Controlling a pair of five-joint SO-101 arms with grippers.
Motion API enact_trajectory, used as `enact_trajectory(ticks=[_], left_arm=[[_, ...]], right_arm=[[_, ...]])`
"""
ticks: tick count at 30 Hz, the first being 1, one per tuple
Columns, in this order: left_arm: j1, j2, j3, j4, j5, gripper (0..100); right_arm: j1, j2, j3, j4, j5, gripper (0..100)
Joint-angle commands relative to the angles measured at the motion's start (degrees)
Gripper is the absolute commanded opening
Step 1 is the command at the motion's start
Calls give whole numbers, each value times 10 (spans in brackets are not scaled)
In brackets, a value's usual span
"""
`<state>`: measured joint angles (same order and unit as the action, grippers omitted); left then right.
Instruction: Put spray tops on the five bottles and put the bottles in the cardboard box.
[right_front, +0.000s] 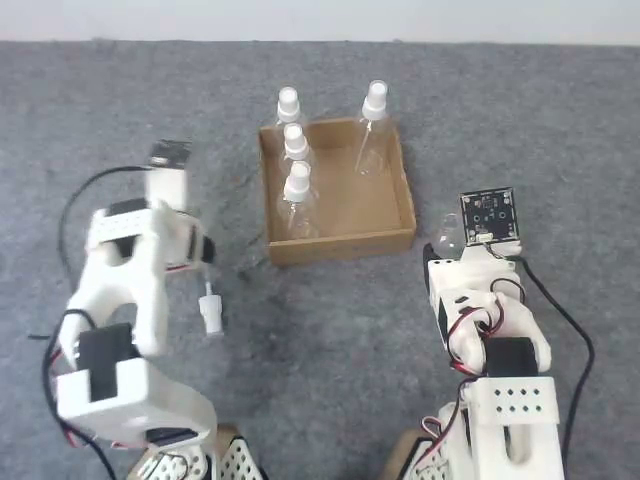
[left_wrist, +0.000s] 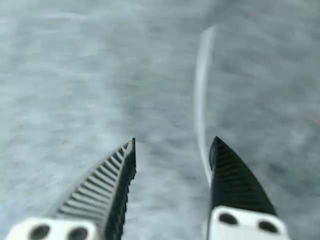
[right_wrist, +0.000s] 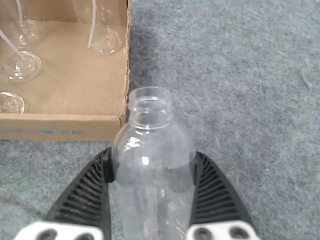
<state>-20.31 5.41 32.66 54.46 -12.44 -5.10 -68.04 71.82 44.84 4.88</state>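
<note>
Right gripper: closed around uncapped bottle, just outside cardboard box; blue print on box wall too faint to read. Left gripper: jaws apart, holding nothing; spray top beside it. Box holds four capped bottles.

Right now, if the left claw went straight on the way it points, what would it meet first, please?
Probably the carpet; the spray top's thin tube lies inside the open left claw; depth is unclear.

Bottle clear glossy plastic; box matt cardboard; carpet rough, grey, matt.
</note>
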Motion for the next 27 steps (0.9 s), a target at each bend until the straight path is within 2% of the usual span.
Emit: enact_trajectory(ticks=[1,15,20,27], left_arm=[[-76,-10,-56,4,-1,221],[-260,-14,-35,12,-160,221],[-276,-14,-74,109,-193,221],[-272,-14,-185,231,-196,221]], right_arm=[[7,-15,-9,-13,10,9],[7,-15,-9,-13,10,9],[7,-15,-9,-13,10,9],[7,-15,-9,-13,10,9]])
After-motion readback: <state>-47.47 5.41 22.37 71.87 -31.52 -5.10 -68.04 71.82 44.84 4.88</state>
